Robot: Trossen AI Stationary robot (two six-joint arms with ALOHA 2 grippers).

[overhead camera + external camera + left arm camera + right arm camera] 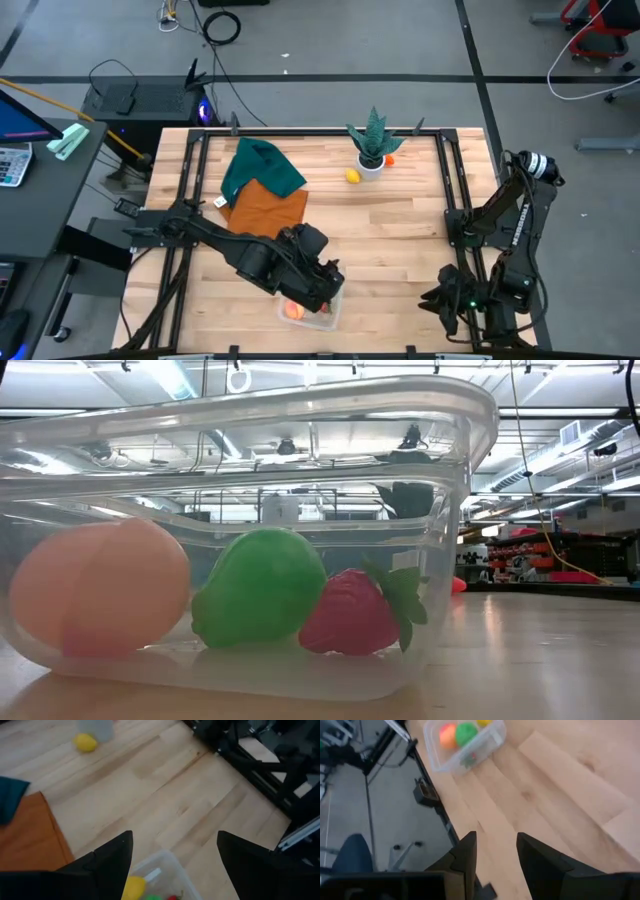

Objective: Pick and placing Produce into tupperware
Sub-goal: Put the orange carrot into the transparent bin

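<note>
Clear tupperware (440, 510) holding peach (100, 595), green pear (260, 585), strawberry (350, 615); left gripper (172, 855) spread above, empty; right gripper (496, 851) parted, empty.

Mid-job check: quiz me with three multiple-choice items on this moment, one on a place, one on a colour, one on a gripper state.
1. Where is the yellow fruit that is still outside the tupperware?
A. beside the potted plant
B. on the orange cloth
C. at the right arm's base

2. What colour is the fruit between the peach-coloured one and the strawberry?
A. blue
B. green
C. white

3. How are the left gripper's fingers?
A. shut on a fruit
B. open, empty
C. shut on the cloth

Answers:
1 A: yellow fruit lies by the potted plant.
2 B: green fruit in the tupperware.
3 B: left gripper spread, nothing between.
</note>
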